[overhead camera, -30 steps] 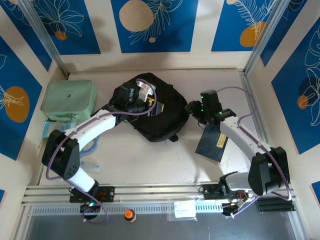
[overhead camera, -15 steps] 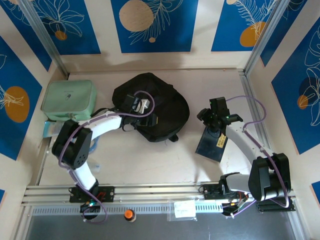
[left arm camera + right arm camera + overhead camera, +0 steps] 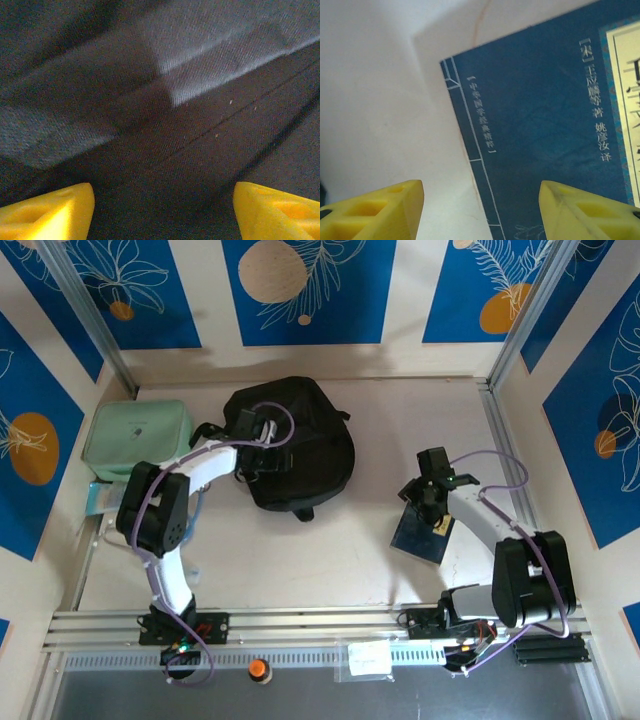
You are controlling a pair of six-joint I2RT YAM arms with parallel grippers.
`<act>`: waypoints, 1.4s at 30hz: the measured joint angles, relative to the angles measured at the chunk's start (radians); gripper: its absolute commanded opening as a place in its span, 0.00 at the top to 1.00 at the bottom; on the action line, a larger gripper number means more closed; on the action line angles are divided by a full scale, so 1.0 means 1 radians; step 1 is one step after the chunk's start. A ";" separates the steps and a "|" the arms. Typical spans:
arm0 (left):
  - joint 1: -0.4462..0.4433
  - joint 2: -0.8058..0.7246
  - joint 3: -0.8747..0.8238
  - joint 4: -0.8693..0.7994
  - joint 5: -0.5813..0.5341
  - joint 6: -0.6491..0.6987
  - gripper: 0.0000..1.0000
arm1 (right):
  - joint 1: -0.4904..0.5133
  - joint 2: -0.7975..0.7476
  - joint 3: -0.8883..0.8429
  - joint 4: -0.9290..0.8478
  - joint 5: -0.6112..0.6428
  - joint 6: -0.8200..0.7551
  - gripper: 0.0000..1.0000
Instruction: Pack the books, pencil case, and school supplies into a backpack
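The backpack has slid left; my right pincer, released, now hovers over the book. Left pincer is released too. I count one backpack, one book.

Book cropped at right and bottom edges; backpack fabric blurred.

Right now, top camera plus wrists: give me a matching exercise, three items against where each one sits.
Things:
1. backpack
2. book
3. mint-green case

Places:
A. far left of the table
B. right side, beneath the open right gripper
C. middle, towards the back, beneath the open left gripper

Pairs: 1-C, 2-B, 3-A
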 measured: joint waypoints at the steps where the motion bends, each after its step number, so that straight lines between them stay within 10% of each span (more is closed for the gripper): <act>1: 0.001 -0.004 0.002 0.002 0.001 -0.001 0.22 | 0.000 0.001 -0.009 0.000 -0.001 0.008 0.37; 11: -0.022 -0.153 -0.005 0.027 0.147 -0.040 0.03 | 0.005 0.079 -0.028 0.058 -0.034 0.073 0.38; 25: -0.227 -0.082 0.047 0.084 0.294 -0.129 0.03 | 0.092 0.282 0.104 0.304 -0.245 0.056 0.49; 42: -0.433 0.164 0.293 -0.007 0.137 -0.226 0.41 | -0.060 0.077 0.087 0.059 -0.082 -0.129 0.65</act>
